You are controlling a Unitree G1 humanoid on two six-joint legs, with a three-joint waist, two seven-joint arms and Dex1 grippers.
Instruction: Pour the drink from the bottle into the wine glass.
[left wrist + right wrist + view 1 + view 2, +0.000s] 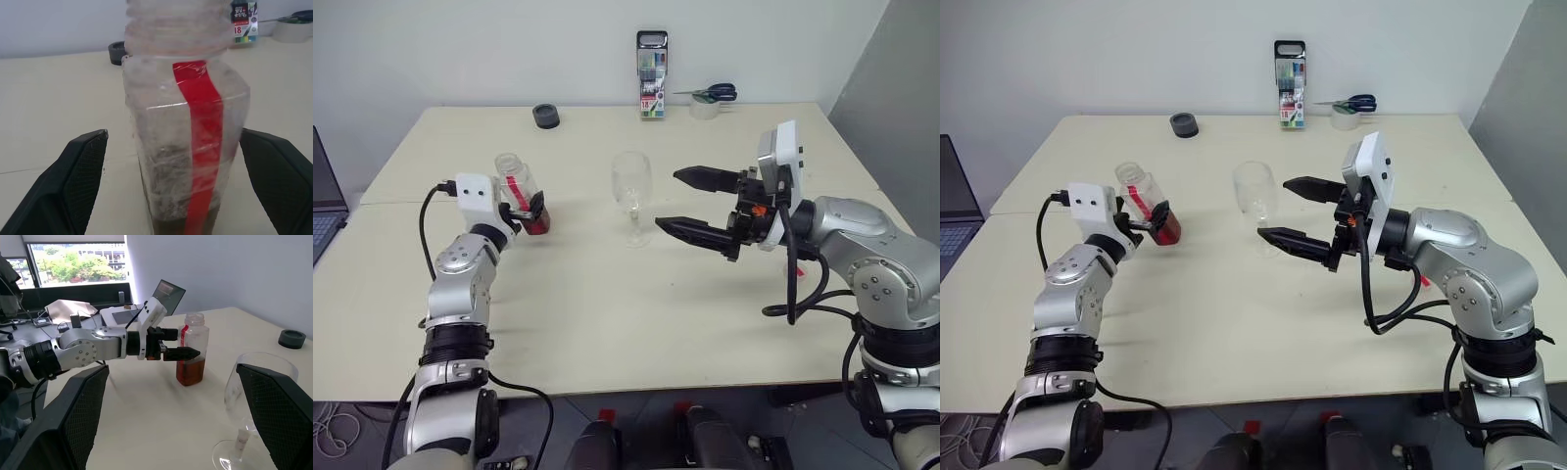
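A: Where's the open room on the tabletop (607, 323)?

B: The near half is bare, from the front edge up to the 2 arms. The bottle (521, 196) stands left of centre, well in from the left edge. The glass (631, 191) stands upright near the middle, apart from the bottle with bare surface between them.

A: And the far edge?

B: A row sits by the wall: a dark round thing (546, 116), a marker pack (652, 61) standing up, and a tape roll (706, 107) with scissors (717, 93) on it. A laptop (325, 196) pokes in past the left edge.

A: The bottle itself?

B: Upright, no cap on its neck, a red strip down 1 side. The drink (190, 372) fills only its bottom part.

A: How's the left arm set?

B: It reaches forward and level. The left pincer (530, 209) is spread, 1 finger on each side of the bottle's lower body; the wrist view shows gaps on both sides, so nothing is pinched.

A: The right one?

B: Bent across, pointing level toward the robot's left. The right pincer (690, 203) is spread wide, its tips just beside the glass on the right side, not touching it.
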